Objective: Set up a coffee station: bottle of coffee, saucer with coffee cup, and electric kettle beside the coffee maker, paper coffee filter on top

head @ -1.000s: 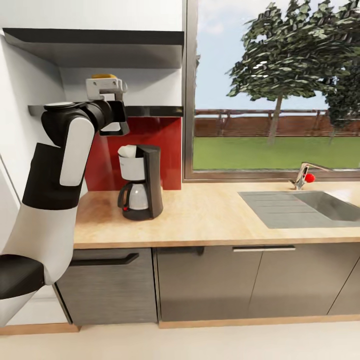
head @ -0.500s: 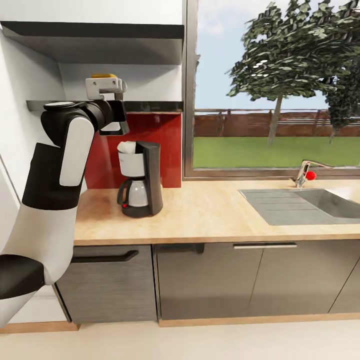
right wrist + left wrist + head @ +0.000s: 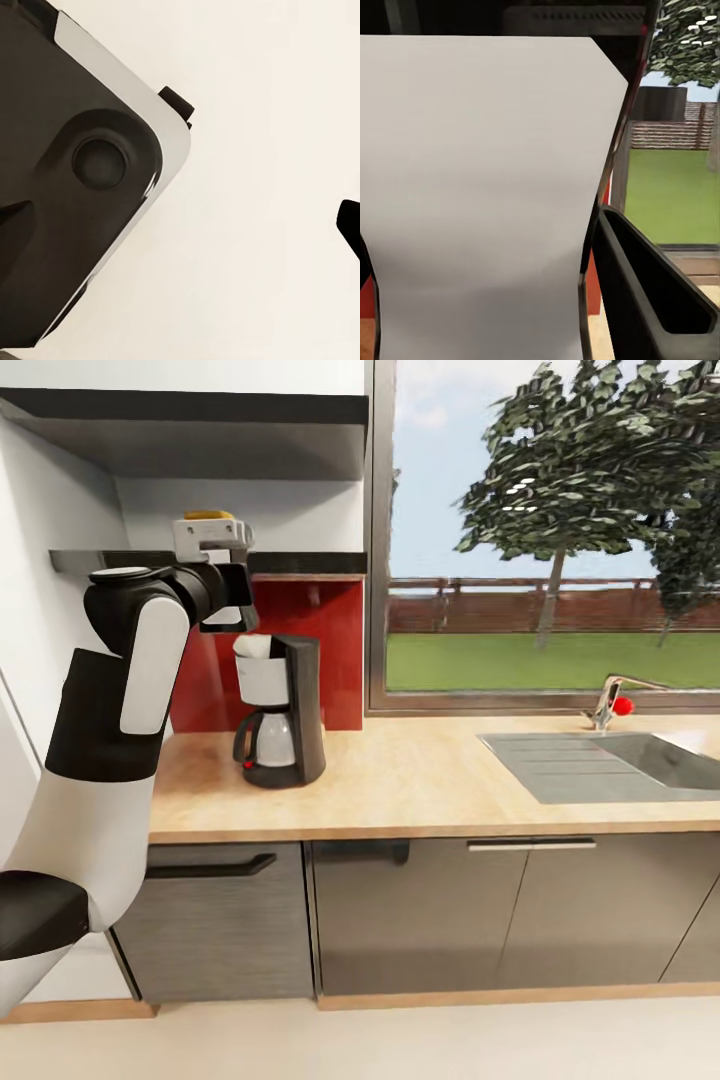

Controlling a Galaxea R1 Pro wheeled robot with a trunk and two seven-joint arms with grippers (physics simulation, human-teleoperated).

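The table [image 3: 450,785] is carrying the coffee maker [image 3: 278,712] against the red backsplash, a white paper filter [image 3: 254,647] sitting on top. Above it, at shelf height, the left gripper [image 3: 212,540] is holding the bottle of coffee [image 3: 487,202], jaws pinching its white label, yellow cap showing, probably for lowering beside the machine. Right jaws: cannot tell.

No legible text anywhere (blank white bottle label [image 3: 487,202])
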